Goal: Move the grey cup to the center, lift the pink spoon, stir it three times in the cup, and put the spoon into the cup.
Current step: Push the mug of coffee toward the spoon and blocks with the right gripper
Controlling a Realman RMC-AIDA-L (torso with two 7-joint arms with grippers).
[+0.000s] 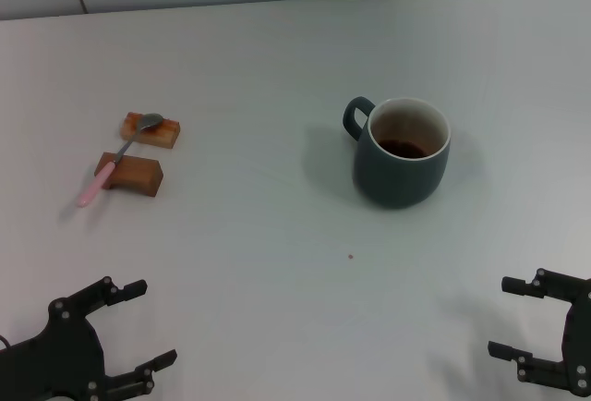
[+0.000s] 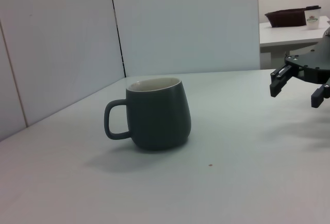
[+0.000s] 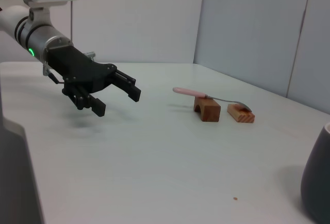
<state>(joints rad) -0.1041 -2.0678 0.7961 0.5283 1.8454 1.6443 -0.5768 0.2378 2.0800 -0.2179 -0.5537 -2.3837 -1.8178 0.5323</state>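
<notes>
Left gripper [image 1: 138, 325] hovers low over table [image 1: 277, 262], fingers spread wide, holding nothing, well short of spoon [image 1: 118, 157]. Right gripper [image 1: 519, 320] likewise agape, empty, near side of cup [image 1: 401, 151] and apart from it. Cup stands upright, dark liquid inside, handle toward spoon. Spoon lies across two wooden blocks [image 1: 138, 151], well left of cup, pink handle overhanging nearer block.

One grey cup [image 1: 401, 151] stands on the white table [image 1: 277, 272]. There is one pink spoon [image 1: 118, 158], and it lies across two wooden blocks [image 1: 130, 173]. Two grippers show: the left gripper [image 1: 138, 327] and the right gripper [image 1: 515, 318], one at each near corner. One tiny dark speck [image 1: 351, 256], possibly a crumb, sits on the table.
</notes>
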